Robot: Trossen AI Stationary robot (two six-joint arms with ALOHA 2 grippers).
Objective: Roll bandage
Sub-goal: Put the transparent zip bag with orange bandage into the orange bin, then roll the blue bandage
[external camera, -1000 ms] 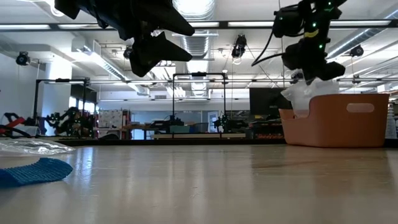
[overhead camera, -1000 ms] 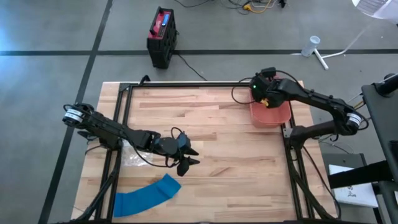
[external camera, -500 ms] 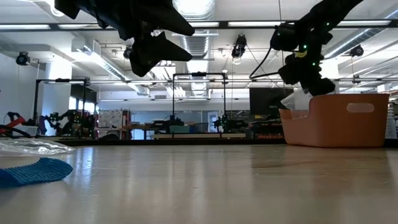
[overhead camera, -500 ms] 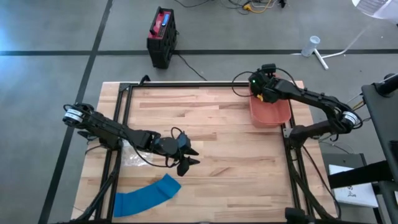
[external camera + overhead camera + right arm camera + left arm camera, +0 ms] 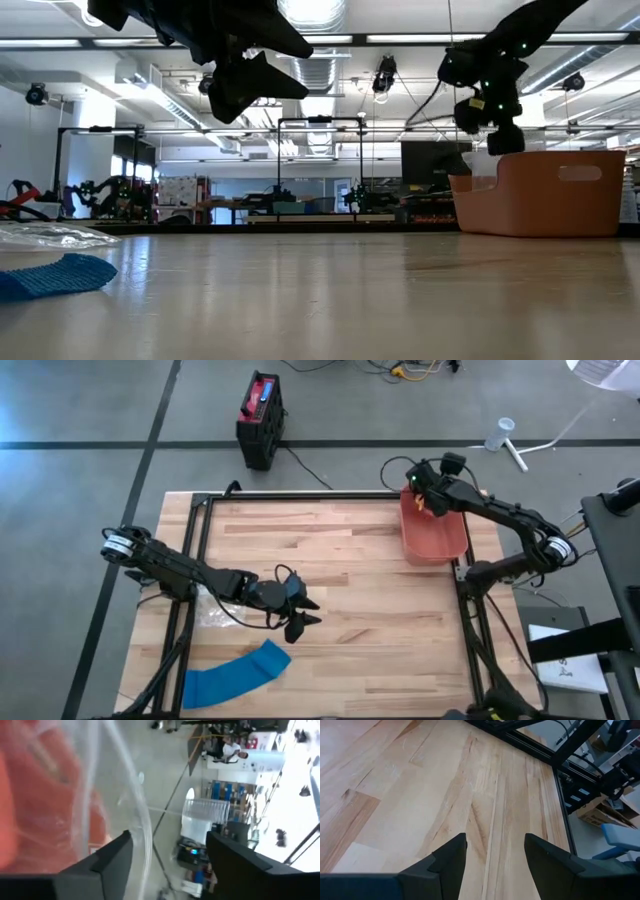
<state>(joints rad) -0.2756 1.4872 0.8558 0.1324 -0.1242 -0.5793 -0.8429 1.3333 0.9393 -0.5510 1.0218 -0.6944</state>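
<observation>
Hovering above the middle of the light wooden butcher-block table (image 5: 340, 600), the left gripper (image 5: 303, 612) has its two dark fingers (image 5: 451, 861) spread apart with nothing between them; in the left wrist view only bare wood shows in the gap. In the low view this gripper (image 5: 245, 75) hangs well above the tabletop.

A flat strip of bright blue bandage (image 5: 235, 673) lies unrolled near the table's front edge on the left side, apart from the left gripper and closer to the front edge than it is. In the low view its ribbed end (image 5: 55, 274) rests flat on the wood. Just beside it, farther from the front edge, sits a crumpled clear plastic wrapper (image 5: 50, 236), which in the high view (image 5: 213, 610) lies partly beneath the left arm.

At the far right corner stands a salmon-orange plastic bin (image 5: 433, 538). The right gripper (image 5: 434, 482) is above the bin's far rim, its fingers (image 5: 107, 862) set wide apart. In the right wrist view a piece of clear plastic film (image 5: 125, 795) shows ahead of the fingers against the orange bin wall (image 5: 30, 805); whether a finger touches the film cannot be told.
</observation>
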